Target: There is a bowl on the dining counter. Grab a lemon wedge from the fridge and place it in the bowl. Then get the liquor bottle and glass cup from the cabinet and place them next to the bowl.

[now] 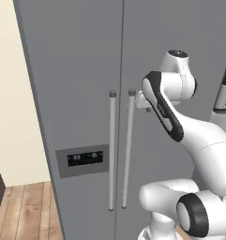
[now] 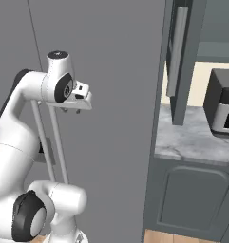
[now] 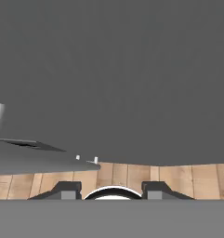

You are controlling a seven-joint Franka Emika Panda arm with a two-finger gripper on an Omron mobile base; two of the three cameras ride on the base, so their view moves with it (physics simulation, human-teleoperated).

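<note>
Reaching toward the fridge [image 1: 81,93] handles [image 1: 112,150] — doors shut | tool [image 2: 77,108] beside the right handle, parted, nothing grasped | progress: early — lemon wedge not yet fetched | left: bowl, bottle, cup steps, none of them in view

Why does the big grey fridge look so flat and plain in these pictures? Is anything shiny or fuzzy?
Left base view: the fridge doors are even matte grey with no glare; only its handles catch soft light. Right base view: flat too, with no shadow under the gripper. Hand view: the door is one smooth grey sheet, slightly soft, and the wood floor looks a bit blurry.
</note>
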